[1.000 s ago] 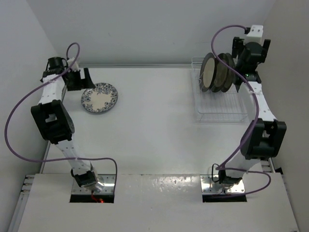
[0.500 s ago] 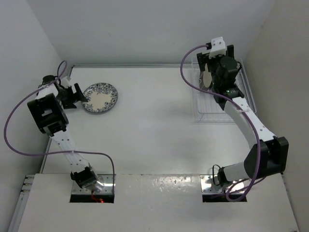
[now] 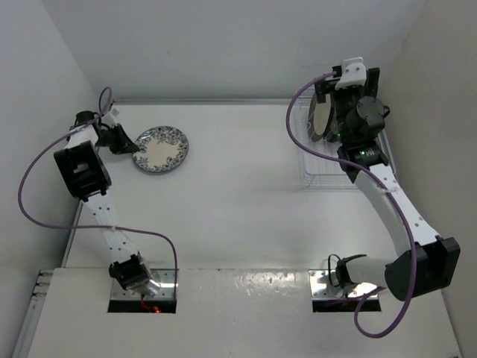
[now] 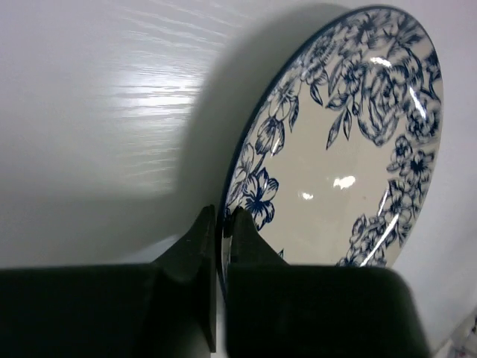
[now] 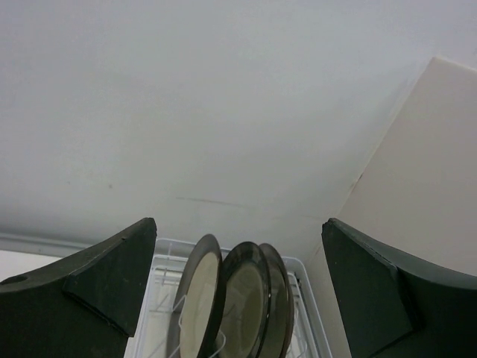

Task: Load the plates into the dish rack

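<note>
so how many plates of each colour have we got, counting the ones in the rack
dark-rimmed cream plates, standing in the dish rack: 3
blue floral plate, rim pinched by the left gripper: 1
total: 4 plates

White tabletop [image 3: 246, 164] observed: a blue-floral plate [image 3: 162, 151] is seen at far left; the dish rack [image 3: 322, 170] is placed at the far-right corner.

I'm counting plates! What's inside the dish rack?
Three dark-rimmed plates stand on edge inside the dish rack. From above, the right arm covers part of it, so that part is hidden.
</note>
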### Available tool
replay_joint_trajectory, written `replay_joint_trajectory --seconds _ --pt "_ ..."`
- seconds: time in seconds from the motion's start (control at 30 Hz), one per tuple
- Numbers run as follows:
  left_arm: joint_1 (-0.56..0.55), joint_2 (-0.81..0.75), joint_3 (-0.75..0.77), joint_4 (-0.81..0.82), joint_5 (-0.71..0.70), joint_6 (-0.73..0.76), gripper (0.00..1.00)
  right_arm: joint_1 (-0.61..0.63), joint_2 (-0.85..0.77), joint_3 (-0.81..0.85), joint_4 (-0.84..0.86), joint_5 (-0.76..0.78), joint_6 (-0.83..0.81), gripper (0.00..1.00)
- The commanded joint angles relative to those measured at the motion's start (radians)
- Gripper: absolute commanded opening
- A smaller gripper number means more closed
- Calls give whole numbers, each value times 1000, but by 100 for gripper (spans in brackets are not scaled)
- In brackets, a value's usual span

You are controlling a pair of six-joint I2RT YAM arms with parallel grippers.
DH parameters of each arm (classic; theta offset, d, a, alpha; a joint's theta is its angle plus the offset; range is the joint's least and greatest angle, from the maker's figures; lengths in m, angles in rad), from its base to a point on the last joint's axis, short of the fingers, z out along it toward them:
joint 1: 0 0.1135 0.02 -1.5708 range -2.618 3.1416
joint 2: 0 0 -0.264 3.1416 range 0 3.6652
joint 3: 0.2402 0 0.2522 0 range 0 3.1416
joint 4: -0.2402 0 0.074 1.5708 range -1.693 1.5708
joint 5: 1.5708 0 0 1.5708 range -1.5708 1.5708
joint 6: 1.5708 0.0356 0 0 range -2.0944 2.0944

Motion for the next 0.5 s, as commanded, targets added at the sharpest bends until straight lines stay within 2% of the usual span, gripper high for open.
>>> replay_joint_trajectory --seconds 0.0,0.17,0.23,0.3,0.33,0.37,0.47 --pt "-16 100 5 -71 -8 53 0 13 -17 0 44 9 -5 92" --pt "-25 74 5 -91 104 102 0 36 -29 -13 30 24 -5 92" --pt "-70 -7 5 -114 105 180 0 38 -22 16 -44 -27 12 92" --pt "-140 -89 5 -123 57 255 0 38 -9 50 -239 -221 16 92" --pt "-166 -181 5 -136 37 324 0 38 18 111 -341 -344 16 92" --pt "-217 -226 -7 -136 25 355 0 38 29 130 -383 -461 27 94" --pt "-281 -371 -7 -136 66 443 0 36 104 200 -545 -667 80 95"
